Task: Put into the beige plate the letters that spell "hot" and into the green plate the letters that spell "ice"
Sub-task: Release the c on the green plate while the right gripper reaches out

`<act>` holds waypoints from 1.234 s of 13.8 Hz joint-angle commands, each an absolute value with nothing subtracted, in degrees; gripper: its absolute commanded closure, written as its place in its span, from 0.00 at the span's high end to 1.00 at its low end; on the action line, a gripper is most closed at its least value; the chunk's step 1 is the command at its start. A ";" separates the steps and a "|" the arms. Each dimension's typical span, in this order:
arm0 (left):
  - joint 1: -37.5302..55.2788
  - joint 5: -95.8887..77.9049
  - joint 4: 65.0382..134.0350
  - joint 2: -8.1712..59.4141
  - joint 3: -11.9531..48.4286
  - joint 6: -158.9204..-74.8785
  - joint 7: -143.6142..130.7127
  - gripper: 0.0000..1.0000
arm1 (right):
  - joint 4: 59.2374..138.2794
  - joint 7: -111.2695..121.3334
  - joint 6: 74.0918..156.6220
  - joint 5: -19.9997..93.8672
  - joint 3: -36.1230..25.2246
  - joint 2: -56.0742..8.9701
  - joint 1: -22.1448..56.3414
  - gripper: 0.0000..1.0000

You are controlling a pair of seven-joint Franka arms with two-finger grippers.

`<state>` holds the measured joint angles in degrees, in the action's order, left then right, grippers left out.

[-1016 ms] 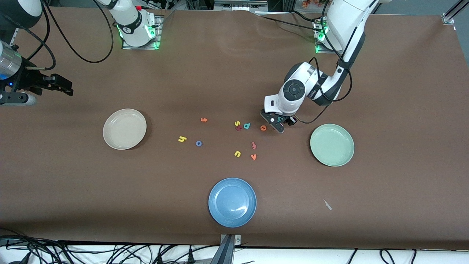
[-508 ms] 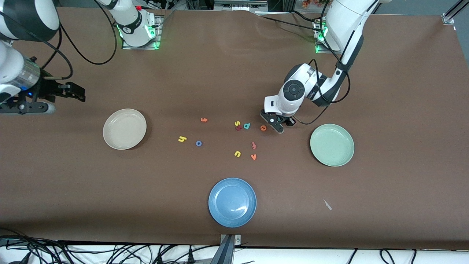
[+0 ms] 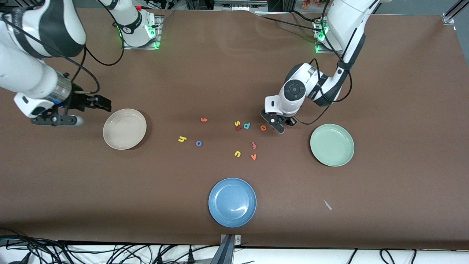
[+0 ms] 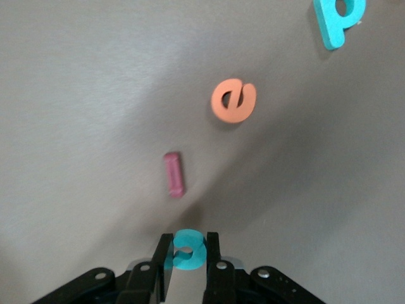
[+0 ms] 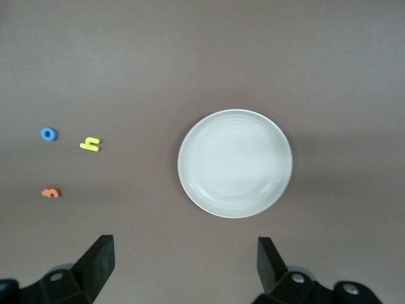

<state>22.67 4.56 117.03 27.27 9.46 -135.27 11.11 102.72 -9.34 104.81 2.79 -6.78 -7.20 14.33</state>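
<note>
Front view: the left tool (image 3: 280, 124) is down at the desk (image 3: 403, 91) beside the orange e (image 3: 263, 128), between the letter cluster and the green plate (image 3: 332, 145). It has held this spot for the past second. The right tool (image 3: 96, 103) has travelled in from the desk edge to just beside the beige plate (image 3: 124, 128). Both plates are empty; yellow h (image 3: 182, 139), blue o (image 3: 198, 143) and orange t (image 3: 204, 119) lie between the plates. No letter is sorted yet.

Left wrist view: the fingers (image 4: 161, 263) have narrowed onto the teal c (image 4: 187, 249), which sits pinched between them. The maroon i (image 4: 173, 174) lies near. Judgement: the first "ice" pick is secured.

Right wrist view: the right tool's jaws stand wide, holding nothing, above the beige plate.

No brand or label is legible; only the letter shapes read.
</note>
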 commanded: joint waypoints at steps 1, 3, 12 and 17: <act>16.56 6.24 114.45 23.03 9.05 -127.89 19.82 0.00 | 105.54 -17.28 110.63 3.52 -6.86 -8.52 18.18 1.00; 10.40 6.15 112.16 23.55 9.14 -127.79 29.66 0.00 | 109.75 -22.65 116.95 3.52 -6.86 -8.70 21.08 1.00; 5.71 9.67 108.02 28.40 8.87 -127.71 33.67 1.00 | 111.27 -14.36 129.71 2.73 -1.50 -21.25 24.34 1.00; 6.15 4.85 106.00 27.25 14.40 -124.81 26.57 1.00 | 110.92 6.12 131.57 2.03 -1.49 -24.43 26.45 1.00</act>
<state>6.00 7.33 107.13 28.11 12.39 -127.32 30.41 111.65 -0.38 131.56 2.68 -1.29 -24.09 25.03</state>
